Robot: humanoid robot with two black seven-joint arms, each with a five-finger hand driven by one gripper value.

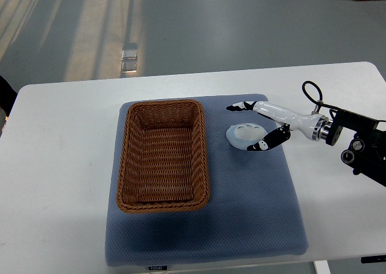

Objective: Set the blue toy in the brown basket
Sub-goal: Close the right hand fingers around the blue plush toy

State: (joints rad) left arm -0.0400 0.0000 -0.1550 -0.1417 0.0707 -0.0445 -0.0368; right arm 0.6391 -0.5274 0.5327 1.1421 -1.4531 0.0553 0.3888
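Nearest the camera, a grey-blue padded fabric mat (241,226) is spread over the white bench (60,165), presumably to cushion and steady the objects. On its left part a brown woven wicker basket (163,156), rectangular and empty, is set open side up to receive the toy. Just beside the basket's right wall, the pale blue rounded toy (246,135) rests on the mat. The right robot hand (250,127), entering from the right, is spread around the toy, one finger beyond it and one on its near side; a firm grasp is not evident.
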